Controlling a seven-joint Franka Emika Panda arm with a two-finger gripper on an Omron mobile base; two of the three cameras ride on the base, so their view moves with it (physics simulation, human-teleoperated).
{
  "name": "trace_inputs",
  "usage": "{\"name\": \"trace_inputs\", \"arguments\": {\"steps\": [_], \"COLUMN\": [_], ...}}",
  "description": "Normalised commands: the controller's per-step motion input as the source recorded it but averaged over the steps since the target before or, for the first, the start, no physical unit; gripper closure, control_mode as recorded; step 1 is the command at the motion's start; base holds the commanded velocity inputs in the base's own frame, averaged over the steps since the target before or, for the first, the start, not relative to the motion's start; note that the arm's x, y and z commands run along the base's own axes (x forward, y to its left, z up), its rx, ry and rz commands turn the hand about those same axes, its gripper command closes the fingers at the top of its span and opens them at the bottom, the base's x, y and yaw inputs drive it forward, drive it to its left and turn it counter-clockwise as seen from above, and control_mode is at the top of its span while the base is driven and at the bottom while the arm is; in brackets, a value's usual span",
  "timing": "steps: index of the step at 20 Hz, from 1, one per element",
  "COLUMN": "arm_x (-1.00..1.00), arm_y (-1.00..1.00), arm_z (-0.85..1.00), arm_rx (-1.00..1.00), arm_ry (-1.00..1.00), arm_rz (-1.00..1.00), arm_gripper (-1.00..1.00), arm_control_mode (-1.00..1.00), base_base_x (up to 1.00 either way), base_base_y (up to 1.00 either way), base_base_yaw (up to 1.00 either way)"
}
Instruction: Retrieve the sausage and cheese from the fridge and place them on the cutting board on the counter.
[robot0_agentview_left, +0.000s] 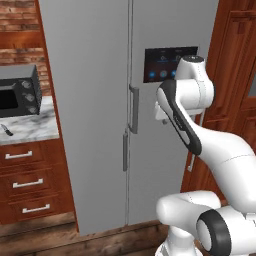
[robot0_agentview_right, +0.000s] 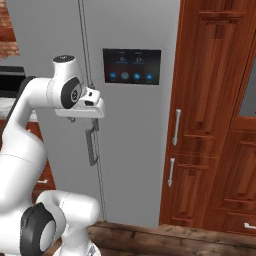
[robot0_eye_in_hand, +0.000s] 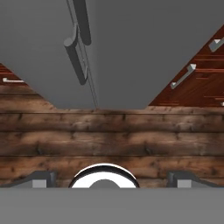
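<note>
Fridge: tall grey double-door fridge (robot0_agentview_left: 100, 100), both doors shut, so sausage and cheese are presumably inside, unseen.
Gripper: two-finger gripper (robot0_eye_in_hand: 111, 179) spread wide, empty, facing down before the fridge.
Handles: long metal handles (robot0_agentview_left: 132, 110) at the fridge's centre seam, untouched.
Counter: veined marble counter (robot0_agentview_left: 30, 127) left of fridge.

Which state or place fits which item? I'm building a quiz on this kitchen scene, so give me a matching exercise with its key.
1. tall grey double-door fridge
2. black microwave oven
3. dark touch panel
4. end effector

A. on the marble counter
B. doors closed
C. open, pointing at the wooden floor
D. on the fridge's right door

Pairs: 1-B, 2-A, 3-D, 4-C
</note>
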Motion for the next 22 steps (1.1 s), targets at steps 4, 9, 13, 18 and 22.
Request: {"name": "trace_inputs", "arguments": {"steps": [4,9,13,18,22], "arm_x": [0.0,0.0,0.0,0.0,0.0], "arm_y": [0.0,0.0,0.0,0.0,0.0], "arm_z": [0.0,0.0,0.0,0.0,0.0], "arm_rx": [0.0,0.0,0.0,0.0,0.0], "arm_ry": [0.0,0.0,0.0,0.0,0.0], "arm_rz": [0.0,0.0,0.0,0.0,0.0], "arm_gripper": [-1.0,-1.0,-1.0,-1.0,-1.0], "arm_control_mode": [1.0,1.0,-1.0,-1.0,-1.0], "base_base_x": [0.0,0.0,0.0,0.0,0.0], "base_base_y": [0.0,0.0,0.0,0.0,0.0], "base_base_yaw": [0.0,0.0,0.0,0.0,0.0]}}
